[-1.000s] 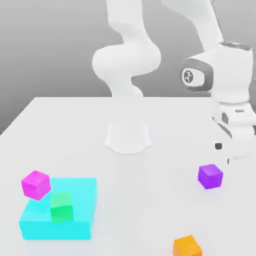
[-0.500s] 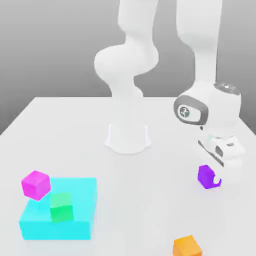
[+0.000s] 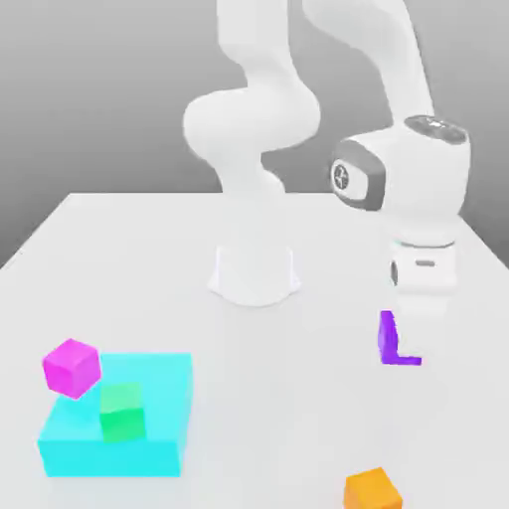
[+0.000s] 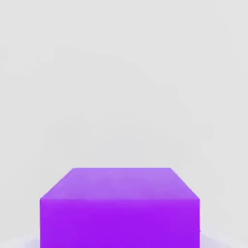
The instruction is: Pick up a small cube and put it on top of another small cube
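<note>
With the grasp step apparently in hand, the hand [image 3: 423,333] is closed on the violet cube [image 3: 388,340], right of centre in the exterior view; next move, judged: carry it above another small cube.

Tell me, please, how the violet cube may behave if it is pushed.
The violet cube looks stiff, since its edges are straight. With such flat faces, it would probably slide rather than roll. Its equal-looking sides suggest it is not very apt to tip.
</note>
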